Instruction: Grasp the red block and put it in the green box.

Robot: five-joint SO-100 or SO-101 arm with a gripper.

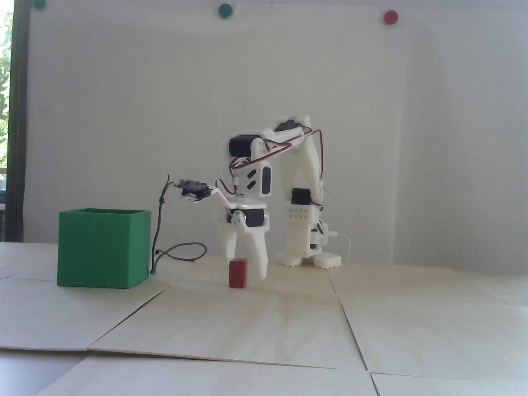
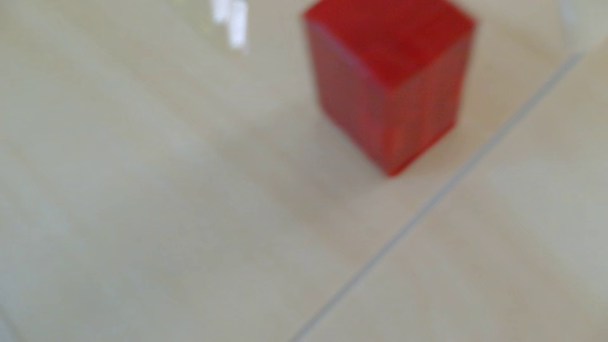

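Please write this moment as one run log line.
phase: reaching | gripper: open, fingers astride red block | block: upright on table, ungrasped | green box: apart

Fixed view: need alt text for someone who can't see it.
A white robot arm reaches down with open jaws straddling a small red block standing upright on a pale wooden table. A green box sits apart to the left in this view, against a white wall.

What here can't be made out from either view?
- Inside of the green box: fixed view sits too low; walls hide it.
- Whether the jaws touch the red block: fixed view gives no depth; wrist view is blurred.
- Red block's top: cut by wrist view's upper edge.
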